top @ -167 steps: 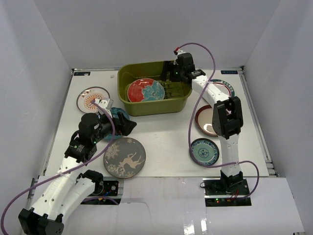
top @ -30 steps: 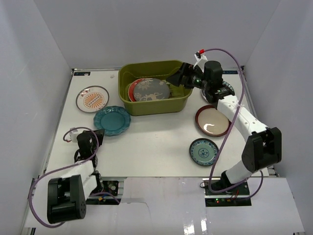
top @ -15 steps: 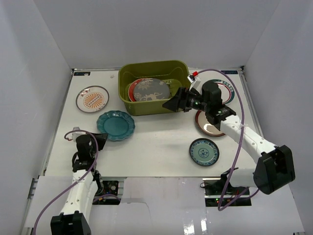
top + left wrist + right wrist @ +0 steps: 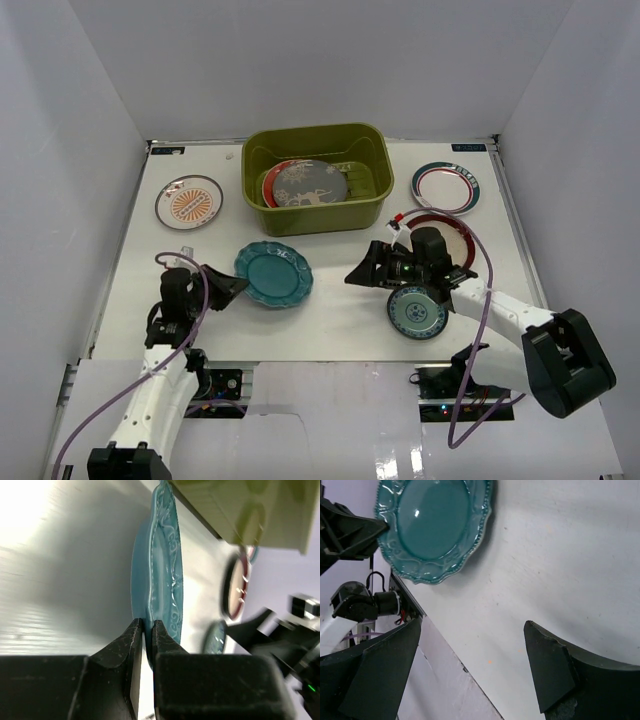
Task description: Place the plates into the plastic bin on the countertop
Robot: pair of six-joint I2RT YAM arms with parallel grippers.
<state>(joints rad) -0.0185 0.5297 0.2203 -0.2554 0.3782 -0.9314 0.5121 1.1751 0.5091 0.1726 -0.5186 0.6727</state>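
1. Top view, grip. My left jaws are clamped on the left rim of the teal scalloped plate [image 4: 272, 275]. It is held above the white tabletop [image 4: 330, 300] in front of the plastic bin [image 4: 315, 218], apart from it. My right jaws stand wide apart and empty, low over the tabletop just right of that plate.
2. Top view, stock. The bin holds the grey deer plate [image 4: 311, 184], resting on the red-teal floral plate [image 4: 268, 186]. Outside it are the orange sunburst plate [image 4: 189, 202], the ringed white plate [image 4: 446, 187], the maroon-rimmed plate [image 4: 458, 228] and the small teal plate [image 4: 417, 312]. My right arm partly covers the last two.
3. Left wrist view. Both fingers [image 4: 127, 650] pinch the scalloped rim, and the plate is seen edge-on. It is clear of the surface.
4. Right wrist view. The fingers [image 4: 385, 680] are spread with nothing between them. The teal plate lies ahead.
5. Step in hand, as judged: moving the teal scalloped plate to the bin. Next, pass it to my right jaws, carry it over the stack and release. An edge pinch may let the plate droop or slip.
6. Surface and room. The tabletop is flat, white and smooth. Plain white walls close in the left, right and far sides.
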